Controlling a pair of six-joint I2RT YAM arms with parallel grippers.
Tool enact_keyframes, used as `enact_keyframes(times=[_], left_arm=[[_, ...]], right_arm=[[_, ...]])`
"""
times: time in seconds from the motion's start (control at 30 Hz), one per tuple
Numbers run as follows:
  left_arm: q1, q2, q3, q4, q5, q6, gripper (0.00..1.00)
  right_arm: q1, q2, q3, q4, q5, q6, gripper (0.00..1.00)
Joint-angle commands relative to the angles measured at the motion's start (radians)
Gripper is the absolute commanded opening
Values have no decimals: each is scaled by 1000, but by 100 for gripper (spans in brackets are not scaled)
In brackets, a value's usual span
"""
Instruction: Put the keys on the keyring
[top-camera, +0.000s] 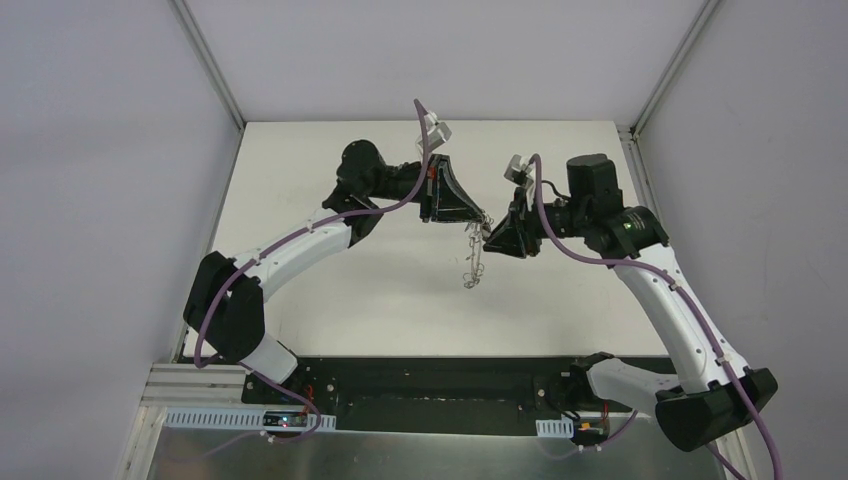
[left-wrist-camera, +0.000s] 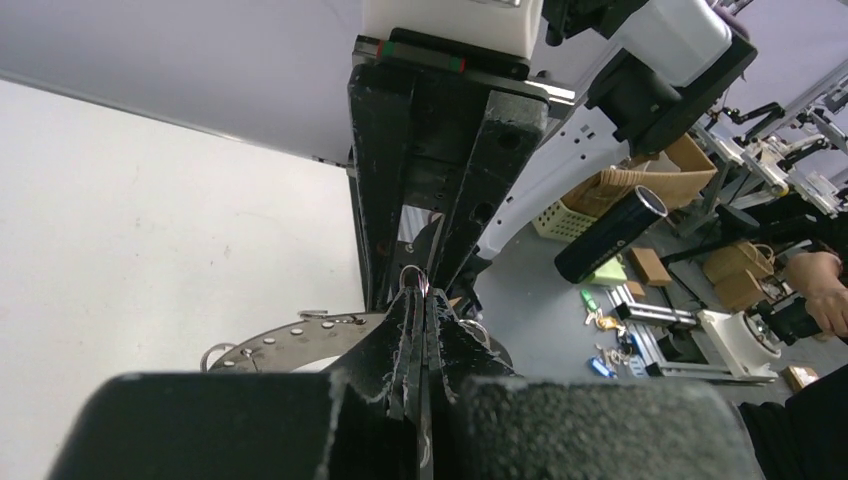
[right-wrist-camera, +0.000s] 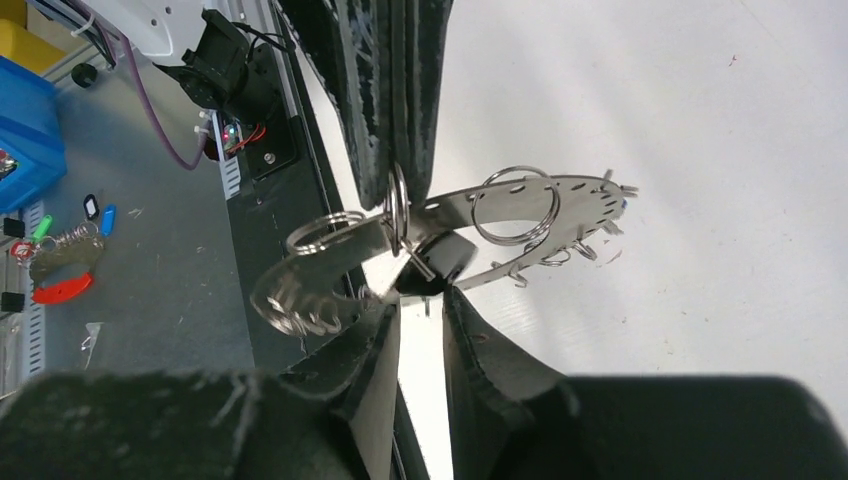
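One black-headed key sits against the keyring, which hangs in mid-air over the table. I see my left gripper clamped tight on a wire loop of it. My right gripper has its jaws parted, the key just off their tips.

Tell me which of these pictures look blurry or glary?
Top external view: evenly lit, soft shadows, flat grey metal keyring tiny. Left wrist view: black left gripper looms blurred in foreground. Right wrist view: keyring sharp with bright glints; black right gripper soft.
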Motion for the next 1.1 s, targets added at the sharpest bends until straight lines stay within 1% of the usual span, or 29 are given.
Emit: enact_keyframes(times=[0.0, 0.07, 0.13, 0.2, 0.3, 0.43, 0.53, 0.87, 1.0, 1.07], left_arm=[[12, -10, 0, 202, -20, -124, 0], [14, 0, 0, 242, -11, -149, 0], [15, 12, 0, 279, -1, -178, 0], [15, 20, 1, 302, 11, -197, 0], [15, 22, 0, 313, 21, -204, 0], [15, 21, -6, 314, 29, -204, 0], [14, 21, -7, 313, 30, -207, 0], [6, 21, -13, 310, 24, -210, 0], [4, 25, -8, 310, 25, -212, 0], [3, 27, -8, 311, 26, -213, 0]], right_arm=[[-20, -38, 7, 42, -53, 21, 25], [-31, -49, 13, 42, -44, 22, 26], [-38, -61, 22, 34, -29, 10, 29], [-42, -72, 44, 13, -11, -9, 35], [-52, -91, 72, -15, -8, -36, 41], [-58, -102, 107, -54, -43, -69, 52], [-59, -91, 114, -45, -64, -63, 59], [-35, -31, 111, 16, -51, -13, 71], [-22, -11, 113, 27, -33, -6, 71], [-15, -7, 111, 37, -16, -4, 69]])
